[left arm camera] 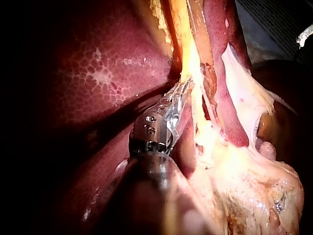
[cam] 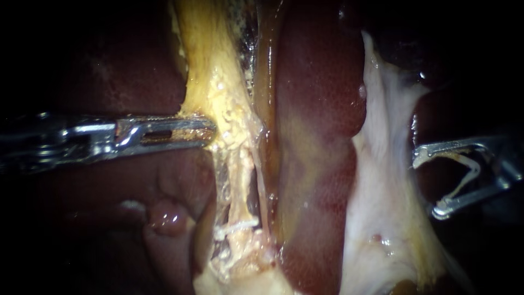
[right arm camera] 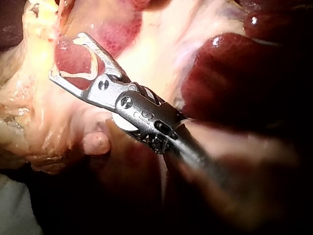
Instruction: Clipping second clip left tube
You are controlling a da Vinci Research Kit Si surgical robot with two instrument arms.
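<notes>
our left steel instrument (cam: 207, 131) pinches the yellow fatty strand (cam: 218, 82) in its jaws. our right instrument (cam: 427, 184) has wide jaws cradling a white v-shaped clip (right arm camera: 94, 62).

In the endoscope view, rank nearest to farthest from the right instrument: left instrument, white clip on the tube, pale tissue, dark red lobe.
From the right instrument with its loaded clip:
1. Pale tissue, beside it.
2. Dark red lobe, centre.
3. White clip, low on the tube.
4. Left instrument, far left, gripping yellow tissue.
</notes>
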